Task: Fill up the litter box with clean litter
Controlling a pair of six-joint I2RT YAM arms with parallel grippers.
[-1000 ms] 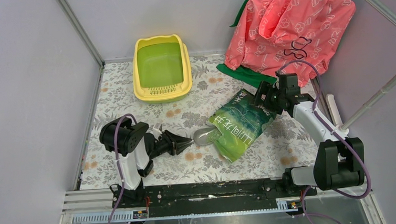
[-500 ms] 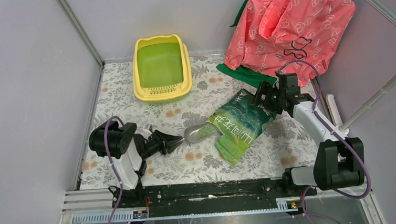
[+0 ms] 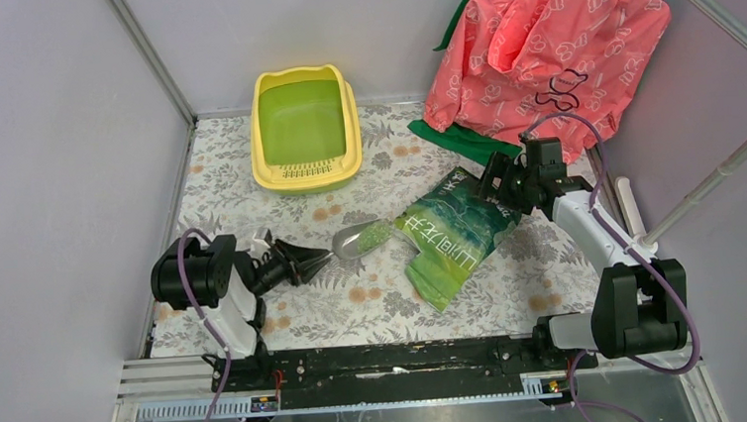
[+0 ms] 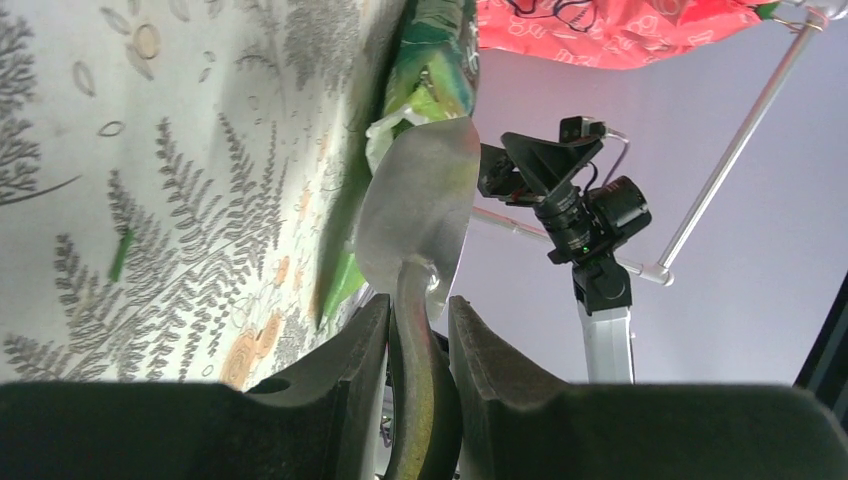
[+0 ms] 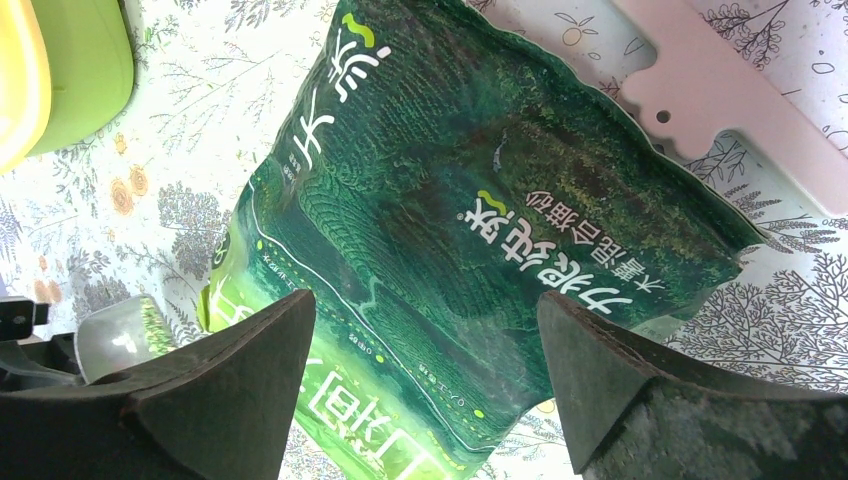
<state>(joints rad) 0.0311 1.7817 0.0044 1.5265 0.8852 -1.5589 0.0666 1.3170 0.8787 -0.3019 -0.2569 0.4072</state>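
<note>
While the litter box point(image 3: 308, 179) sat far across the table point(image 3: 228, 181), clean litter point(image 3: 369, 235) filled the scoop point(image 3: 349, 243) my left claw point(image 3: 325, 259) pinched by its handle point(image 4: 412, 300); carrying it level seemed wisest. My right claw point(image 5: 422, 300) hung spread over the bag point(image 5: 480, 200).

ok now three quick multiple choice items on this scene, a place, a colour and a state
1. Where does the litter box stand?
A) at the far end of the table
B) between the arm bases
C) on the floor
2. What colour is the bag?
A) red
B) green
C) blue
3. What is the left gripper doing?
A) open, empty
B) shut on the scoop handle
C) shut on the bag
Answers: 1 A, it sits at the far edge, beyond the scoop; 2 B, glossy green with white lettering; 3 B, the left wrist view shows the handle clamped.
</note>
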